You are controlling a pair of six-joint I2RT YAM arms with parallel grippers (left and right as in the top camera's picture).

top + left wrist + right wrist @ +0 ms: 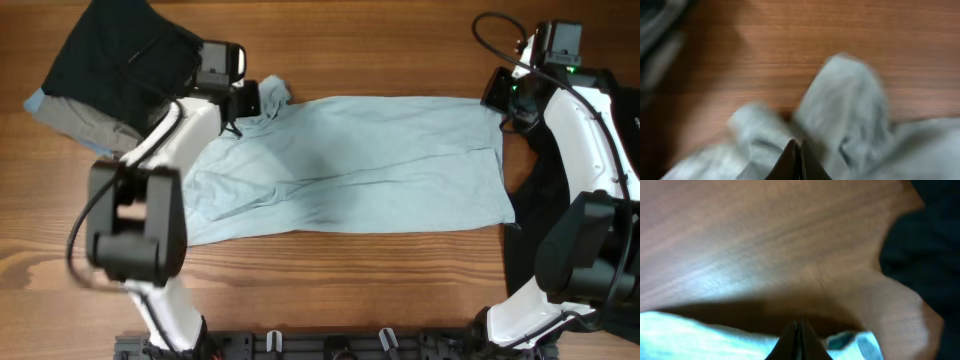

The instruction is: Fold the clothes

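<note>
My left gripper (800, 156) is pinched shut on a bunched far corner of the pale-blue T-shirt (350, 165). My right gripper (800, 335) is clamped on the opposite far corner. The shirt is held up by its far edge between them, long axis running arm to arm, body spreading toward the arm bases. Only the overhead view shows that span; the left wrist view also shows part of the black and grey pile (110, 60). The wrist views show fabric at the closed tips.

Left arm (190, 125) and right arm (575, 125): white shells on bulky black joints; a black cable (476, 30) loops off the right.
</note>
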